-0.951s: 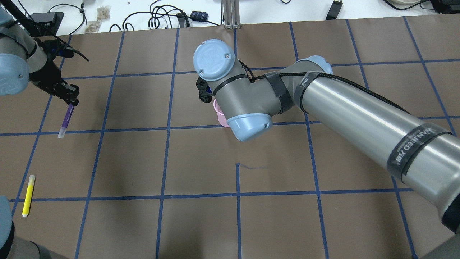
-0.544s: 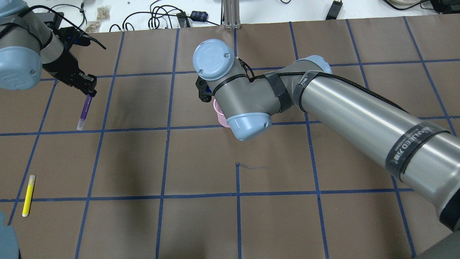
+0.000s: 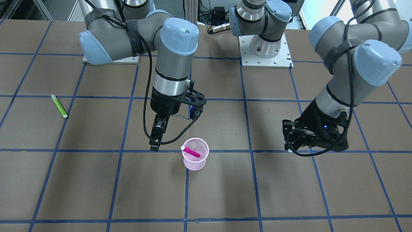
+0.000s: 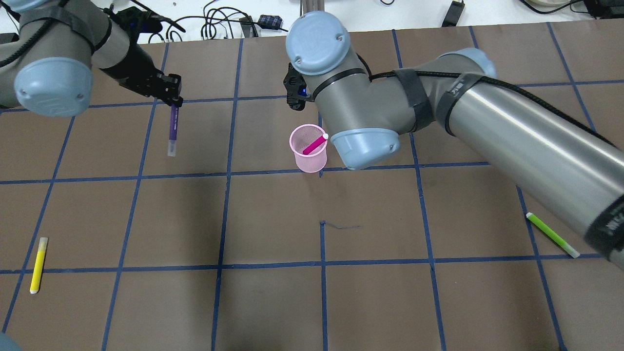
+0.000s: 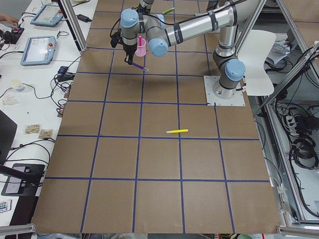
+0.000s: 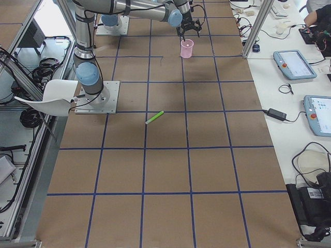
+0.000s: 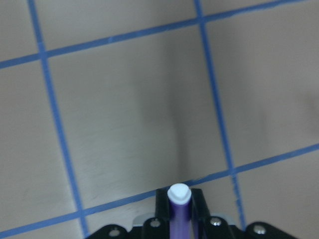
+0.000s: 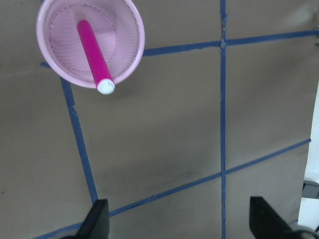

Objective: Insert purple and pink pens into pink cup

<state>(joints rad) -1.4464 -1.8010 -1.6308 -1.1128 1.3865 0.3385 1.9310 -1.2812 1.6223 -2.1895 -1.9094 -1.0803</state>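
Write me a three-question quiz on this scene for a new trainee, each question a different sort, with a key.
1. True or false: the pink pen leans inside the pink cup, its white cap over the rim.
2. Which holds the purple pen? A) the left arm's end effector B) the right arm's end effector C) neither, it lies on the table
3. Fill in: the right end effector, beside the cup, is ____ and empty.

Key
1. True.
2. A: the left end effector is shut on one end, and the pen sticks out sideways.
3. Open.
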